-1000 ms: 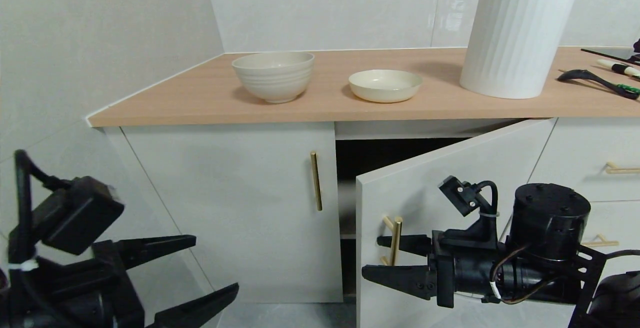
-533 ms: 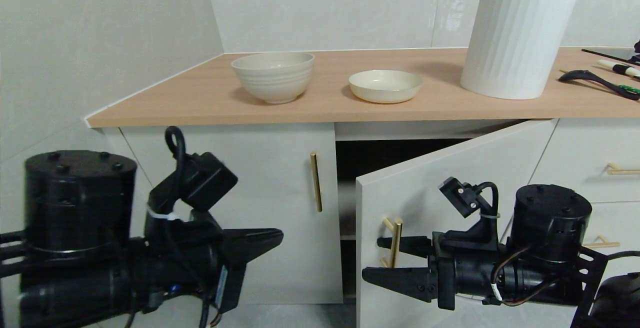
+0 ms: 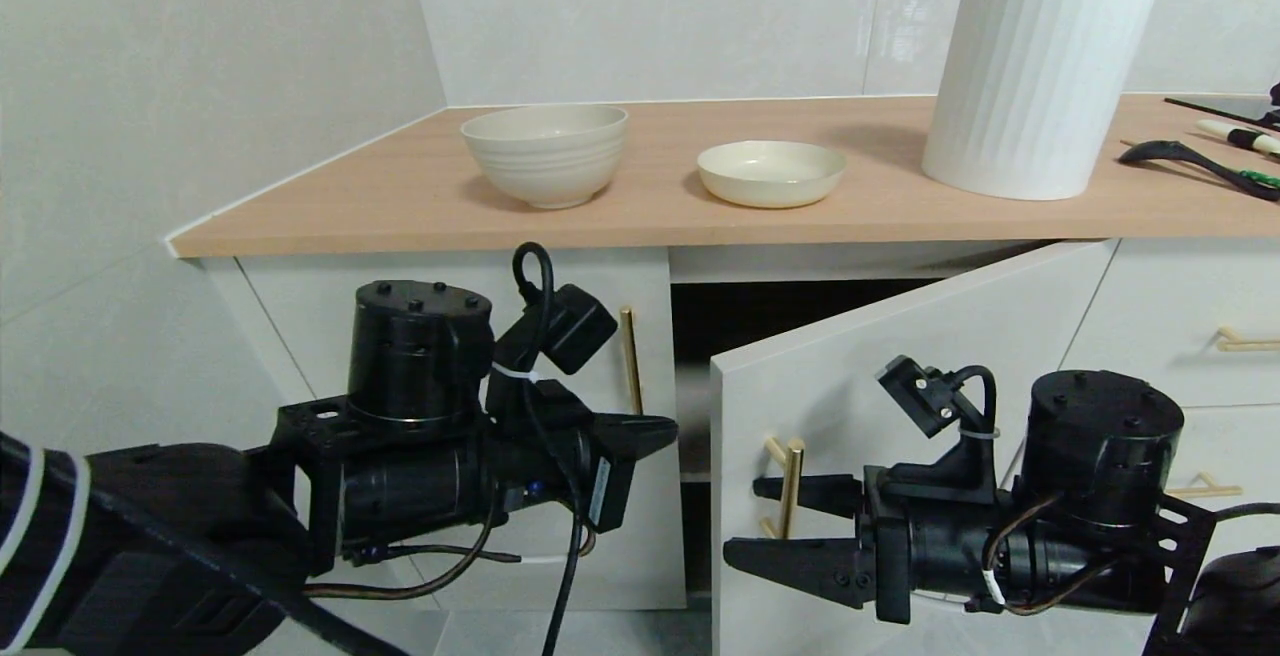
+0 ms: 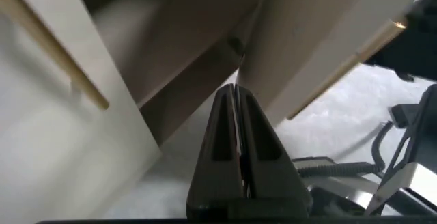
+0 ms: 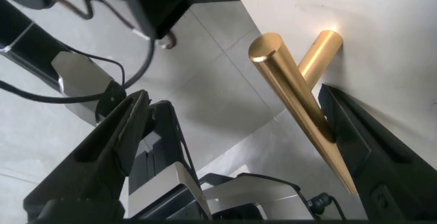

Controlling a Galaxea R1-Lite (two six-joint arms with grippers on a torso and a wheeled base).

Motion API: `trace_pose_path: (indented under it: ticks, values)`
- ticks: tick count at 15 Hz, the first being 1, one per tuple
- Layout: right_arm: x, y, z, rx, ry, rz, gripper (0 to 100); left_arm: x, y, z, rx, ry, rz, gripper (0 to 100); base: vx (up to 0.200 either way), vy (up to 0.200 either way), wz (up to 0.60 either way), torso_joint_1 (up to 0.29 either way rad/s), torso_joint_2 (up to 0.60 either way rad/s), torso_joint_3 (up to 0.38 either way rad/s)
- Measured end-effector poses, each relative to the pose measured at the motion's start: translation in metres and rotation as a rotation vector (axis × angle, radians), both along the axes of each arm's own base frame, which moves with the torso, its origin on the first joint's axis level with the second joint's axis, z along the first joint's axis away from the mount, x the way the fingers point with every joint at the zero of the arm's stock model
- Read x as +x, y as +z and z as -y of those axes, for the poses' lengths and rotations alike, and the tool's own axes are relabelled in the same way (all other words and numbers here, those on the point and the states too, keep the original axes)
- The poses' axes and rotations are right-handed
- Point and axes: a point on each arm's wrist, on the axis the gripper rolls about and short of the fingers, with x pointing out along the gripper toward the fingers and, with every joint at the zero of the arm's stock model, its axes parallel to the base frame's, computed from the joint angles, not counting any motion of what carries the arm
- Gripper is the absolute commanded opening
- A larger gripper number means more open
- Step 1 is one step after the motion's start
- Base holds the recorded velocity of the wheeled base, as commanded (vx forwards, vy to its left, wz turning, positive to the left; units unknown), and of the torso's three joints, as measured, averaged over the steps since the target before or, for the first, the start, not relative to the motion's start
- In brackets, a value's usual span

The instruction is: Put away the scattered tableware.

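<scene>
Two pieces of tableware sit on the wooden worktop (image 3: 400, 206): a ribbed cream bowl (image 3: 545, 151) toward the left corner and a shallow cream dish (image 3: 771, 171) a little to its right, apart from each other. Farther right on the same surface stands a tall ribbed white container (image 3: 1040, 66), and beyond it, at the edge of the head view, lie some dark utensils (image 3: 1195, 161).

Below the worktop, the right cupboard door (image 3: 900, 336) stands partly swung out, with a dark opening behind it. The left cupboard door (image 3: 450, 386) is closed.

The left hand (image 3: 662, 428) hangs in front of the closed door, just below its brass bar (image 3: 630, 361), with its tips pointing toward the dark opening. Its fingers (image 4: 225, 121) are pressed flat together and hold nothing.

The right hand (image 3: 745, 516) is lower down at the swung-out door, spread wide, with one finger behind and one in front of the door's brass handle (image 3: 790, 481). In the right wrist view the handle (image 5: 293, 94) lies between the two spread fingers (image 5: 123, 135), close against one of them, but the hand does not clamp it.
</scene>
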Motion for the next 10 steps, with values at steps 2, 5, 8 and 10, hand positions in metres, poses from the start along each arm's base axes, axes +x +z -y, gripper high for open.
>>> trace_pose_path:
  ticks: [2,5,8,10]
  values:
    - [0.0,0.0,0.0,0.0,-0.001,0.0,100,0.009,0.001,0.006,-0.007,-0.001,0.007,0,0.0,0.0,0.0,0.0,0.0,0.0]
    - [0.0,0.0,0.0,-0.001,-0.001,-0.001,100,0.021,-0.001,0.015,-0.009,0.0,0.012,0,0.0,0.0,0.0,0.0,0.0,0.0]
    - [0.0,-0.001,0.0,-0.002,0.0,-0.002,100,0.026,-0.001,0.024,-0.015,-0.013,0.018,0,0.0,0.0,0.0,0.0,0.0,0.0]
    - [0.0,-0.001,0.0,-0.002,0.0,-0.002,100,0.023,0.0,0.032,-0.028,-0.032,0.031,0,0.0,0.0,0.0,0.0,0.0,0.0]
